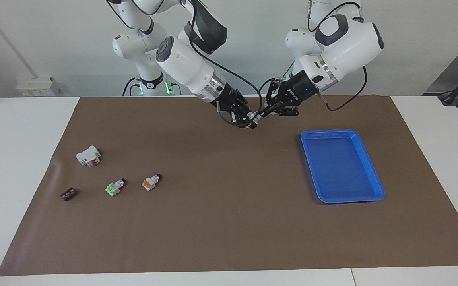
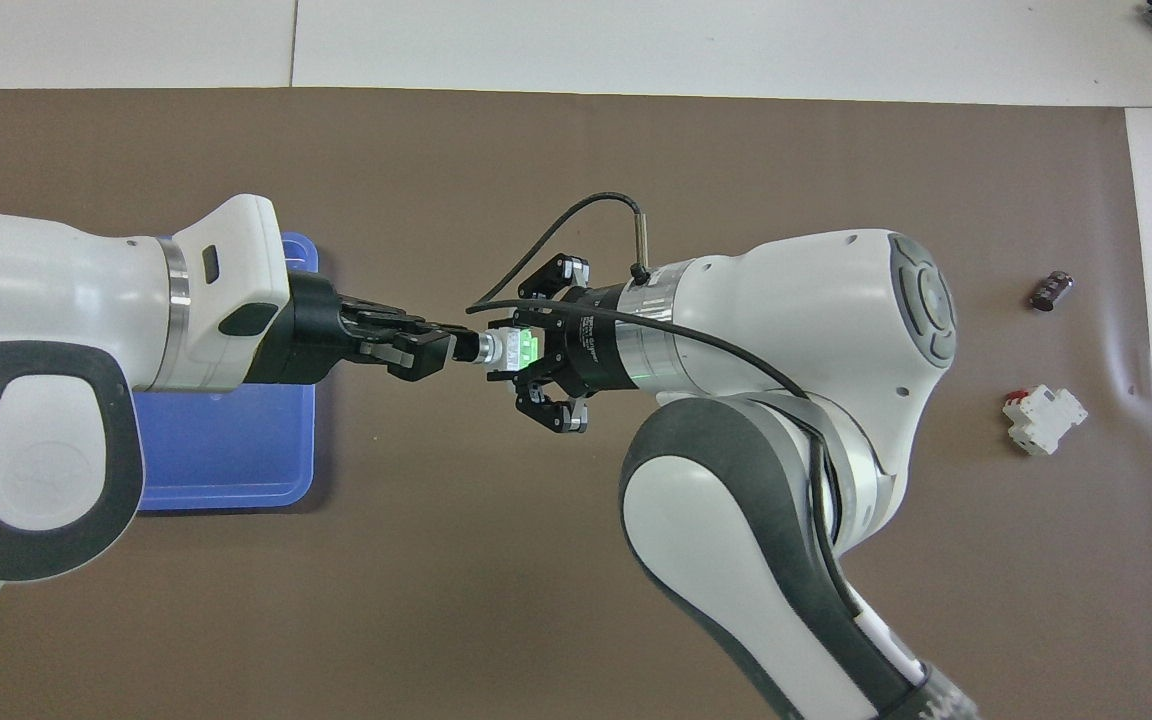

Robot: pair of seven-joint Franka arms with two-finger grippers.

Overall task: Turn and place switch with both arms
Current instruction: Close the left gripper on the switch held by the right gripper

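Mid-handover, right in close to the robots. Held in the air over the brown mat [image 1: 229, 222]: the switch [image 2: 504, 350], lying level between two grippers. Clamped on its dark knob end by the left gripper [image 2: 436, 352], fingers [image 2: 414, 362] pinched tight. Green end block tucked inside the right gripper [image 2: 541, 350], fingers [image 2: 548, 412] closed on the little white body, so apparently a grip from that side too.

By the look of things, pick-up done and turning between the arms well under way or just finished. Left to do: carrying across and setting down, most likely in the tray.

Hard moulded plastic on the switch, boxy and white, round knob, glossy translucent green cap. Small and stubby, easy to twist in a pinch.

A little farther out, toward the left arm's end: blue tray [image 1: 342, 167], shallow, rounded corners, raised rim, smooth shiny plastic, nothing in it.

Farther again, toward the right arm's end of the tabletop [image 1: 22, 159]: white block [image 1: 88, 155] with a red part, chunky and angular. Then an orange-ended switch [image 1: 150, 182] and a green-ended switch [image 1: 114, 187], both lying on their sides, apart from each other. Farthest out, a tiny black piece [image 1: 68, 194], ridged. Mat itself matte, papery, slightly rippled near that end.
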